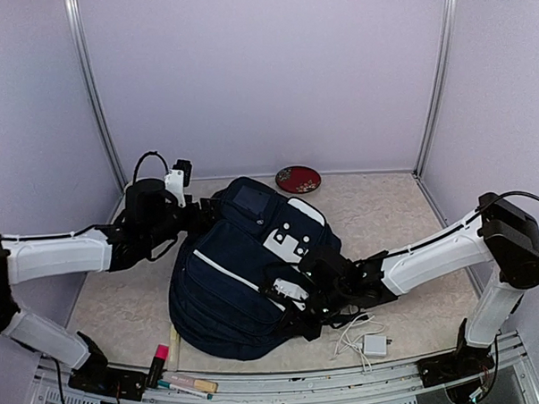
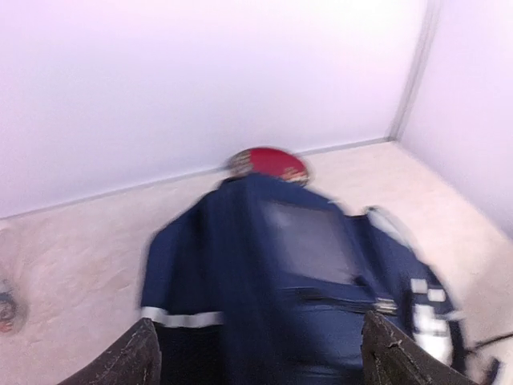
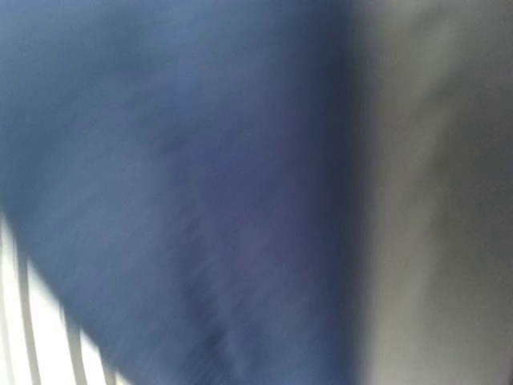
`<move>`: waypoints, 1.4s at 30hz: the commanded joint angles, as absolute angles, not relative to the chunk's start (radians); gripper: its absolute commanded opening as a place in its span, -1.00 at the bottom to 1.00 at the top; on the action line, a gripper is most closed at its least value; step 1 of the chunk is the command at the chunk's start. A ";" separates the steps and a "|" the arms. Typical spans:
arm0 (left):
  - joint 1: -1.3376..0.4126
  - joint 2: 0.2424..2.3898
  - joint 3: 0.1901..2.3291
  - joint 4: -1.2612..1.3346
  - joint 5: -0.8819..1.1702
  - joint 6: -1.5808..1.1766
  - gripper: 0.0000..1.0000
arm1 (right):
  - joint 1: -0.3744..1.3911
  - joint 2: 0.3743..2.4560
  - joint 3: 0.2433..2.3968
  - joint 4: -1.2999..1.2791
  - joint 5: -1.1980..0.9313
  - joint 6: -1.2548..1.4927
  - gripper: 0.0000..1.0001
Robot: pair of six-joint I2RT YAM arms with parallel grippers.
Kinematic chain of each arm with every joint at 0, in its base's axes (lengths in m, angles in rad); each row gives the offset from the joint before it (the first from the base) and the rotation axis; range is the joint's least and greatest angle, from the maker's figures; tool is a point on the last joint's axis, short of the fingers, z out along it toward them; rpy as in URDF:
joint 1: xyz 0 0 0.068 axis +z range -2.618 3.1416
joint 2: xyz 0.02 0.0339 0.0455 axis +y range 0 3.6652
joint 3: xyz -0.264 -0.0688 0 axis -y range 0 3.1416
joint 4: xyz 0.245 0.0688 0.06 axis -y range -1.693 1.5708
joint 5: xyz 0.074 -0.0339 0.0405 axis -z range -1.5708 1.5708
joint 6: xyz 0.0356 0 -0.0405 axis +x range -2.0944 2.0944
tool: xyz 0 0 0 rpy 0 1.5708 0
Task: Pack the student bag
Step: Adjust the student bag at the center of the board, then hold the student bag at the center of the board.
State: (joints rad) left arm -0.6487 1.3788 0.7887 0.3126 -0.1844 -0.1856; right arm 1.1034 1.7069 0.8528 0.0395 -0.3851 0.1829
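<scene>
The student bag point(image 1: 242, 279) is a large dark navy backpack lying in the middle of the table, with a white patch and black straps on its right side. My left gripper point(image 1: 201, 214) is at the bag's upper left edge. In the left wrist view its jaws point(image 2: 258, 321) are wide open with the bag's fabric point(image 2: 313, 265) between and below them. My right gripper point(image 1: 314, 294) presses against the bag's right side among the black straps. The right wrist view is filled with blurred navy fabric point(image 3: 200, 192), and its fingers are hidden.
A red plate point(image 1: 298, 178) lies at the back wall behind the bag, also in the left wrist view point(image 2: 268, 163). A white charger with its cable point(image 1: 374, 343) lies right of the bag's front. A pink-capped marker point(image 1: 159, 357) and pens point(image 1: 192, 384) lie at the front left edge.
</scene>
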 commanded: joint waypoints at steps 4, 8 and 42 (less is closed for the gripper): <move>-0.994 1.068 0.569 0.319 -0.340 -0.053 0.61 | 1.030 1.636 0.873 0.165 -0.337 0.216 -1.00; -1.019 1.062 0.560 0.228 -0.451 -0.071 0.75 | 1.022 1.620 0.881 0.174 -0.368 0.225 -1.00; -1.422 1.527 0.697 -0.001 -0.842 0.152 -1.00 | 0.927 1.542 0.863 0.012 -0.300 0.216 -1.00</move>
